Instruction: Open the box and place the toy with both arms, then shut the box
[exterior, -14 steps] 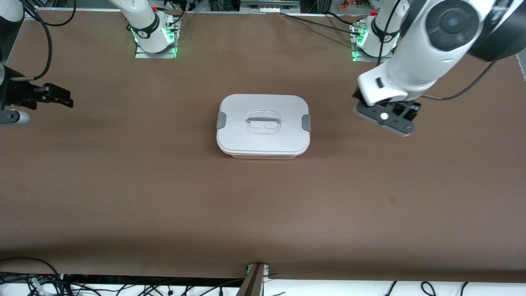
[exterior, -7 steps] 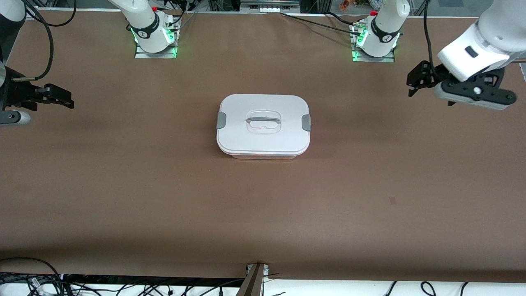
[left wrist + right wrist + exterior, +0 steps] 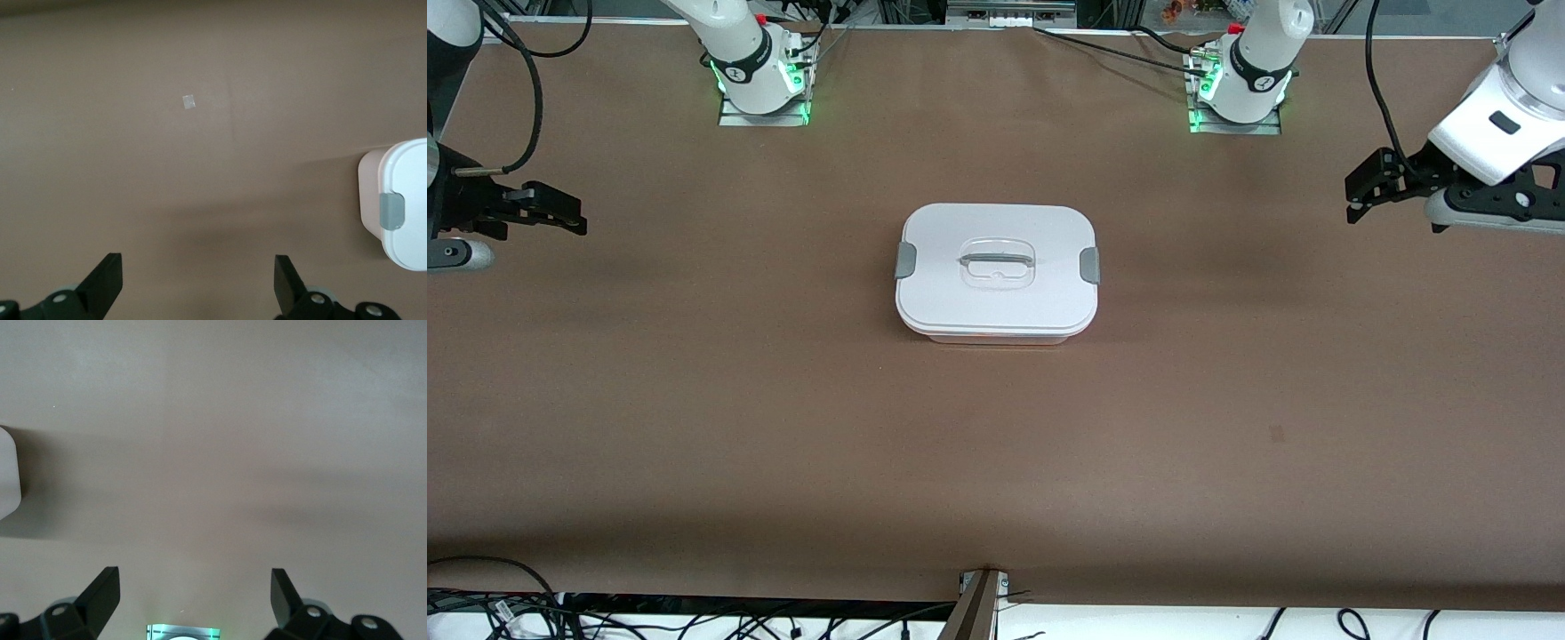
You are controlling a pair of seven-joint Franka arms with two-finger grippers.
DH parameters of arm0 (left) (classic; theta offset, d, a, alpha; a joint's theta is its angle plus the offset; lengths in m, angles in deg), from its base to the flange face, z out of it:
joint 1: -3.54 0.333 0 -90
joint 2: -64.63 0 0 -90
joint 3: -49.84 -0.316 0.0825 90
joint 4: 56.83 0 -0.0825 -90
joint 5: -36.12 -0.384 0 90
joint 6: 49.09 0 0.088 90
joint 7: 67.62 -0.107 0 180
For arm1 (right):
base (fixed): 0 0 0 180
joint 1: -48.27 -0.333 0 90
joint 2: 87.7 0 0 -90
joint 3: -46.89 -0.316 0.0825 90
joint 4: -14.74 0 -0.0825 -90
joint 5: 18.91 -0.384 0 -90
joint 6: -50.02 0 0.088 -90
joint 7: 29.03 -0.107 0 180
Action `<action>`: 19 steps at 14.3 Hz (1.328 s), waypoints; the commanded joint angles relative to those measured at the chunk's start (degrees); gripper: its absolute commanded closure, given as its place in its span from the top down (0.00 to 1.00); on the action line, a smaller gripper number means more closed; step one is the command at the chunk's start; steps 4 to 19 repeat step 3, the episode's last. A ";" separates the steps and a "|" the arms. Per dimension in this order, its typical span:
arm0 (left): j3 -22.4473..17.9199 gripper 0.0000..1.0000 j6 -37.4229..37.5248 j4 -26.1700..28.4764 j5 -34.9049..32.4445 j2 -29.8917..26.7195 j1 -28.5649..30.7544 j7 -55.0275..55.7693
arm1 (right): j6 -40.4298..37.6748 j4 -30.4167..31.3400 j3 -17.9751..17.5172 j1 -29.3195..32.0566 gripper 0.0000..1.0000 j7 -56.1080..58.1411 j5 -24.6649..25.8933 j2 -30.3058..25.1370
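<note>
White lid shut on box | left gripper swung away to table end, open, empty | right gripper waits, open, empty | task looks done

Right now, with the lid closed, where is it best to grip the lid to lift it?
Probably by the clear central handle on the lid, coming straight down from above. The raised bar runs lengthwise, so the fingers should close across it. The grey side clips may need releasing first.
</note>
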 commanded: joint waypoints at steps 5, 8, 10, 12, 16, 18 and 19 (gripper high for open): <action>-0.72 1.00 -0.76 1.87 0.89 -1.62 1.31 0.78 | -0.13 -1.08 0.00 -0.05 1.00 -0.20 0.14 0.30; -0.72 1.00 -0.76 1.87 0.89 -1.62 1.31 0.78 | -0.13 -1.08 0.00 -0.05 1.00 -0.20 0.14 0.30; -0.72 1.00 -0.76 1.87 0.89 -1.62 1.31 0.78 | -0.13 -1.08 0.00 -0.05 1.00 -0.20 0.14 0.30; -0.72 1.00 -0.76 1.87 0.89 -1.62 1.31 0.78 | -0.13 -1.08 0.00 -0.05 1.00 -0.20 0.14 0.30; -0.72 1.00 -0.76 1.87 0.89 -1.62 1.31 0.78 | -0.13 -1.08 0.00 -0.05 1.00 -0.20 0.14 0.30; -0.72 1.00 -0.76 1.87 0.89 -1.62 1.31 0.78 | -0.13 -1.08 0.00 -0.05 1.00 -0.20 0.14 0.30; -0.72 1.00 -0.76 1.87 0.89 -1.62 1.31 0.78 | -0.13 -1.08 0.00 -0.05 1.00 -0.20 0.14 0.30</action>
